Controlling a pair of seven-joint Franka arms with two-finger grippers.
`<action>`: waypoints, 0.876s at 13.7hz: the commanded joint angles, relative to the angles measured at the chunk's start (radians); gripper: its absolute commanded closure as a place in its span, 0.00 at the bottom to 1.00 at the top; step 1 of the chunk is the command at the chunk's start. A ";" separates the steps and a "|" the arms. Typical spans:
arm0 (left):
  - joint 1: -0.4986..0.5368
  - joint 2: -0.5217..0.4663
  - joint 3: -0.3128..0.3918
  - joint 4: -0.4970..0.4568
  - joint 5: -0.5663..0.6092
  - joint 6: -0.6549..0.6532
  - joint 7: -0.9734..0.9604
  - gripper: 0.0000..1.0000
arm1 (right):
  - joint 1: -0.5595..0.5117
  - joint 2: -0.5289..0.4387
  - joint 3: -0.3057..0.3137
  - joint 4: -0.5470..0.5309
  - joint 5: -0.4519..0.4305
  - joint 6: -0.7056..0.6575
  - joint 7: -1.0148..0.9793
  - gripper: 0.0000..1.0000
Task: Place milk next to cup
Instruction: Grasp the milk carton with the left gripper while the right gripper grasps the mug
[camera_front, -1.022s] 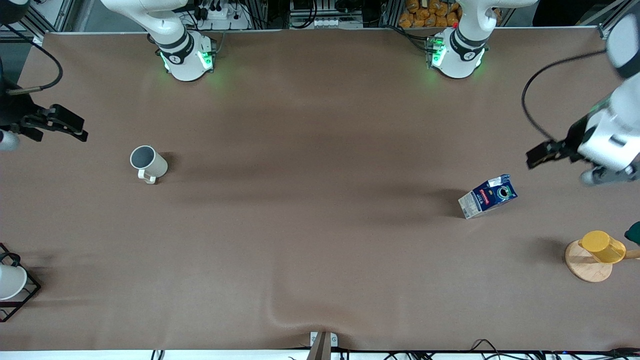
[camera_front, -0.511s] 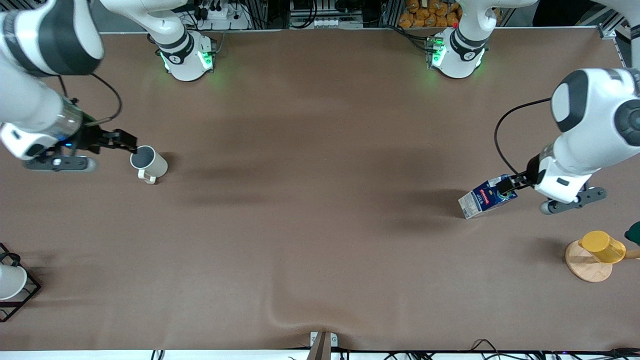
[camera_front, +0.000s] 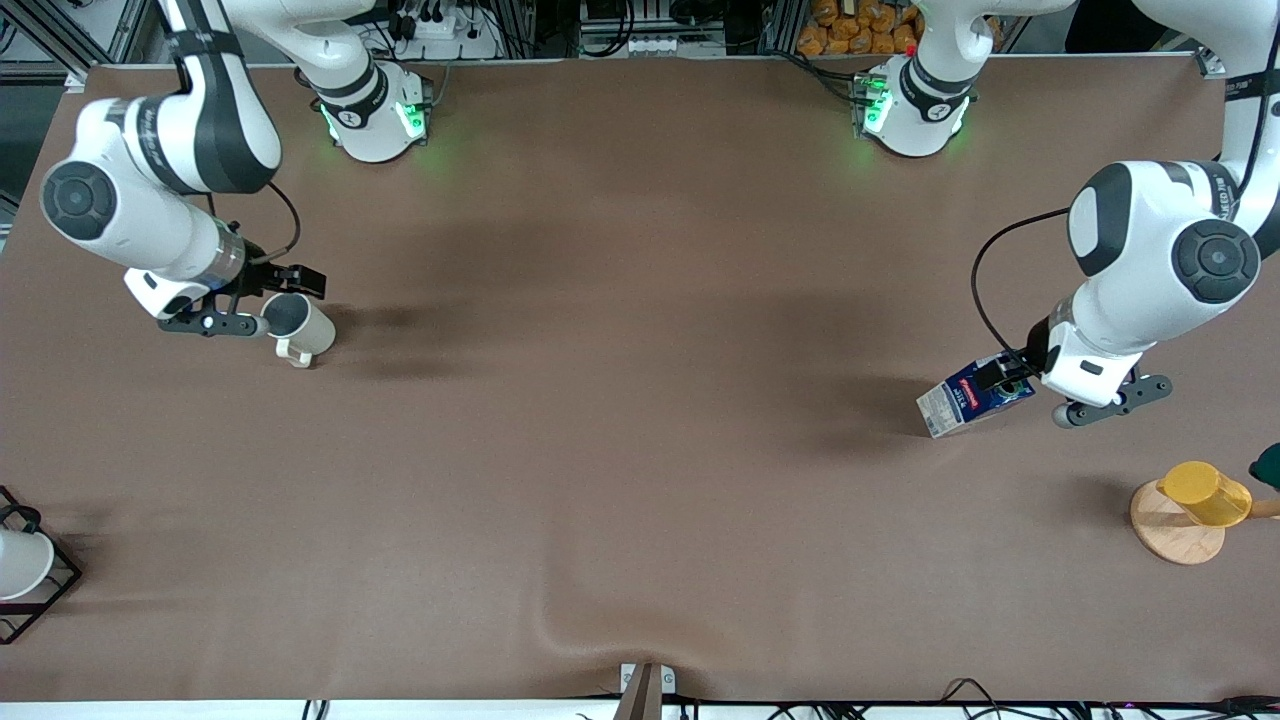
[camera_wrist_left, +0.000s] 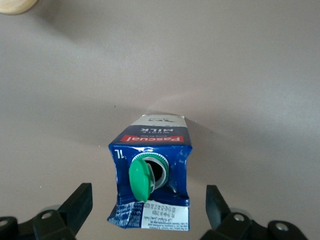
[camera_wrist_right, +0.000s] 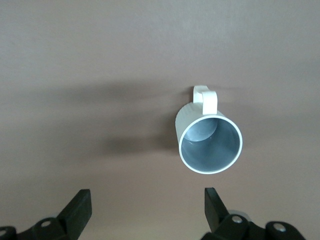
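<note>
Toward the left arm's end of the table stands the milk (camera_front: 972, 397), a dark blue and white carton with a red band. On this band I can read "Pascual" and under it "MILK"; one corner carries "1L". Its green cap (camera_wrist_left: 139, 179) is flipped open beside the round spout. The small print on the white strip is too fine to read.

The left gripper (camera_front: 1008, 377) hangs over the top of the carton, its fingers (camera_wrist_left: 77, 205) spread wide on both sides of it and holding nothing. Nearer to the front camera, at the same end, a yellow cup (camera_front: 1206, 493) lies on a round wooden base (camera_front: 1172, 534).

Well apart from the milk, toward the right arm's end, stands the cup (camera_front: 297, 327), cream-white with a grey inside. It is upright, and its handle (camera_wrist_right: 205, 98) points toward the front camera. The right gripper (camera_front: 278, 289) hangs well above its rim, jaws also wide and empty.

Between carton and cup lies only bare brown table (camera_front: 640, 430). At the right arm's end, close to the front camera, a plain white cup (camera_front: 20, 563) sits in a black wire rack (camera_front: 60, 585).
</note>
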 joint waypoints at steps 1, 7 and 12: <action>0.009 -0.009 -0.007 -0.023 0.011 0.033 -0.031 0.00 | -0.017 0.075 0.005 -0.015 0.020 0.095 -0.011 0.00; 0.021 0.033 -0.008 -0.020 0.003 0.063 -0.029 0.00 | -0.044 0.238 0.004 -0.016 0.018 0.240 -0.050 0.00; 0.027 0.034 -0.008 -0.022 0.003 0.060 -0.017 0.00 | -0.058 0.239 0.004 -0.016 0.011 0.235 -0.051 0.86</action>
